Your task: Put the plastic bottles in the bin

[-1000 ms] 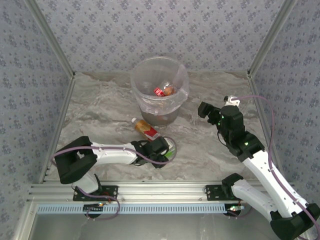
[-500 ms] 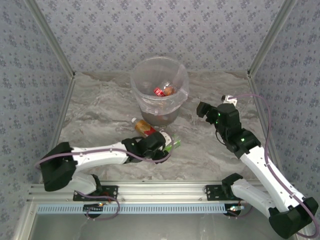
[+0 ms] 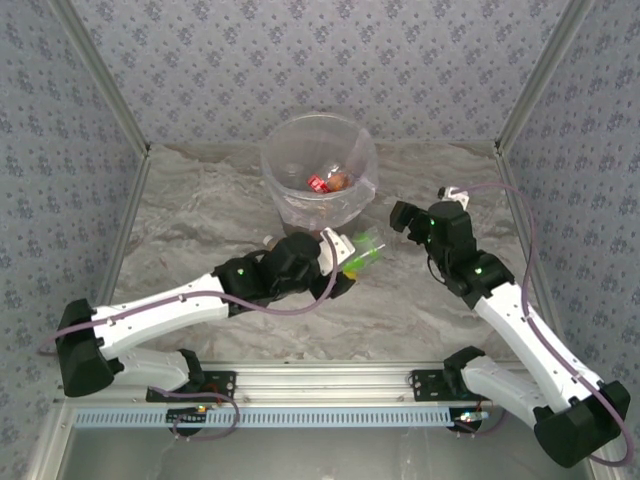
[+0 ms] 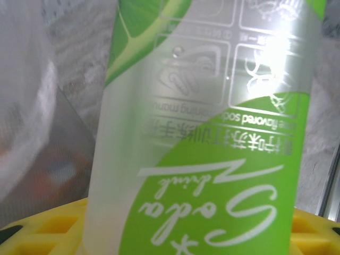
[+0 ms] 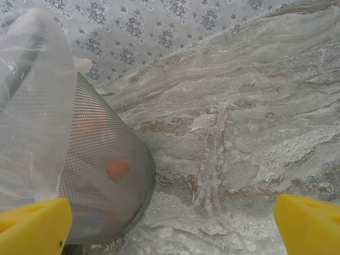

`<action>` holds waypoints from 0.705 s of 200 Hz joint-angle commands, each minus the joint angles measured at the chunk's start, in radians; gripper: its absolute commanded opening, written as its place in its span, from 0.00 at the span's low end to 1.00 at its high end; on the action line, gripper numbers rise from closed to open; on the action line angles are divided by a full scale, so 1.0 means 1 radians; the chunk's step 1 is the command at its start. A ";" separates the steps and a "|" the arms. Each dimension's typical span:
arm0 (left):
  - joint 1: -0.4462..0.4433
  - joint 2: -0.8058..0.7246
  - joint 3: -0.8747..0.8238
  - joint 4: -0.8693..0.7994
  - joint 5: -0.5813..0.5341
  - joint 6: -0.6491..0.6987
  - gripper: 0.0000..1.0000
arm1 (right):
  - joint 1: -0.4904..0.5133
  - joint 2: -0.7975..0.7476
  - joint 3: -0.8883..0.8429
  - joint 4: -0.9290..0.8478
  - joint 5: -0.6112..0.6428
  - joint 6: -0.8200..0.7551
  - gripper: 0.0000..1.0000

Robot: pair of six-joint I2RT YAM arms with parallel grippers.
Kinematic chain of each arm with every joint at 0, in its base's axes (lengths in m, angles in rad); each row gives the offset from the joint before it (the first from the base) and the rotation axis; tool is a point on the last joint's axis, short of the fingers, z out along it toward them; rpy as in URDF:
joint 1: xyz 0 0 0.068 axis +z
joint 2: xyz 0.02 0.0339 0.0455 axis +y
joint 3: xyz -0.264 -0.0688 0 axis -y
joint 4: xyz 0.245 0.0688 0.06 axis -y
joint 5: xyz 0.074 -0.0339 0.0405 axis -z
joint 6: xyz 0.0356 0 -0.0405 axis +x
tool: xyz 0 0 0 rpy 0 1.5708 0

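My left claw is pinching a green-labelled bottle. On the left wrist camera the bottle stands between my yellow fingers, its label reading "Soda". A second ago this claw was low on the table, well in front of the bin and down towards my bases. Half a second ago it had started to rise with the bottle. Now my left arm is stretched out and the claw is up at the bin's front right side. The bottle is tilted and just beside the bin's wall, still outside it and below its rim in the top view. I cannot tell if it touches the wall.

My stretched arm now lies across the patch in front of the bin where a red-labelled bottle with a white cap lay a second ago.

My right claw is spread wide and holds nothing. It hangs to the right of the bin, apart from it. Over the last second it has drifted a little closer to the bin. Its wrist camera looks past both yellow tips at the bin's mesh wall and bag.

Inside the bin lie a red-labelled bottle and a brownish one, as they did before.
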 commanded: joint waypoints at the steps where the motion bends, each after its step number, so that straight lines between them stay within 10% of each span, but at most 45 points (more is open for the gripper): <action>1: 0.040 -0.045 0.073 0.064 0.046 0.041 0.00 | -0.009 0.018 0.052 0.024 -0.029 0.015 1.00; 66: 0.223 -0.002 0.233 0.148 -0.079 -0.095 0.00 | -0.011 0.052 0.079 0.034 -0.053 -0.003 1.00; 141: 0.437 0.283 0.623 -0.234 -0.151 -0.391 0.03 | -0.015 0.049 0.090 0.026 -0.047 -0.013 1.00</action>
